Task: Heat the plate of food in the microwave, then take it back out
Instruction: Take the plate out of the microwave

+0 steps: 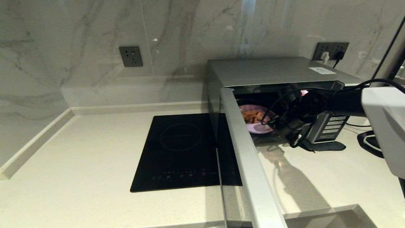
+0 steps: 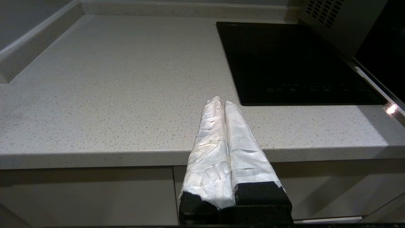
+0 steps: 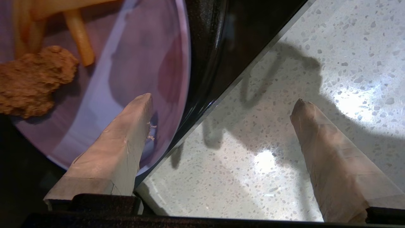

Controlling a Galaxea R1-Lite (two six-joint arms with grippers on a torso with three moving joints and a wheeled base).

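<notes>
The microwave (image 1: pixel 272 71) stands at the back right with its door (image 1: pixel 243 152) swung wide open toward me. Inside it lies the lilac plate of food (image 1: pixel 258 126), carrying a fried chicken piece (image 3: pixel 31 82) and fries (image 3: pixel 79 38). My right gripper (image 1: pixel 284 126) is at the oven's mouth, open and empty. In the right wrist view the right gripper (image 3: pixel 223 99) straddles the oven's front edge: one finger (image 3: pixel 120 142) hangs over the plate's (image 3: pixel 133 63) rim, the other over the counter. My left gripper (image 2: pixel 223 101) is shut on nothing, held high at the counter's front edge.
A flat black induction hob (image 1: pixel 183 148) is set into the speckled counter (image 1: pixel 79 164) left of the open door. The microwave's button panel (image 1: pixel 332 126) lies just behind my right arm. A wall socket (image 1: pixel 130 56) and marble backsplash close off the back.
</notes>
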